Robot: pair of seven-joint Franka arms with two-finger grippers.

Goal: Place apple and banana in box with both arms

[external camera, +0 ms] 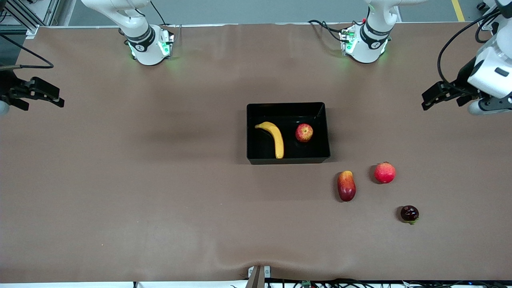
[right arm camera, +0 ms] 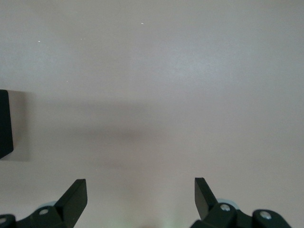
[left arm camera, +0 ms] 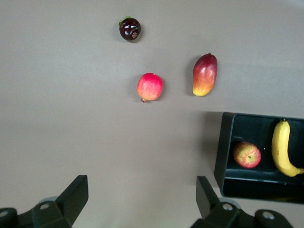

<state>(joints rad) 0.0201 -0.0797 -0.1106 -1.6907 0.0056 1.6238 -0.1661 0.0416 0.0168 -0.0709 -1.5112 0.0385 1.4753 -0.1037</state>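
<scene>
Banana (external camera: 273, 138) and apple (external camera: 304, 133) lie in the box (external camera: 287, 161), apple at the banana's three o'clock. Left gripper (external camera: 440, 96) and right gripper (external camera: 38, 94) hover over the table ends, jaws spread, empty.

The front view looks down from high across the table (external camera: 160, 200), facing the robot bases at the top of the frame, and takes in the whole surface. The left wrist view looks down from well above the table, sharing with it the box (left arm camera: 228, 156), lower right in frame. The right wrist view faces mostly bare table, the box's corner (right arm camera: 4, 123) at mid-left edge.
</scene>
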